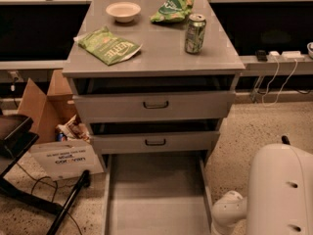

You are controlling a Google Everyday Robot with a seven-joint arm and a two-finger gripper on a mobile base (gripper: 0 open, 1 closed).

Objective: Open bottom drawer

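Observation:
The bottom drawer (156,195) of the grey cabinet stands pulled out toward me. Its plain flat grey tray lies open and holds nothing. Its slim front panel and handle are cut off by the lower edge of the view. Above it, the medium-fronted drawer (155,142) and the tall-fronted drawer (155,105) are pushed in, each with a small dark loop handle. My gripper is out of view. Only my white arm housing (279,190) and a white joint (229,212) show at the lower right, beside the drawer's right side.
On the cabinet top (161,58) are a white bowl (122,11), two green snack bags (108,45) (173,8) and a green can (195,33). A cardboard box (46,106), a white sign (66,158) and a black chair base (19,141) stand at the left. Cables hang at the right.

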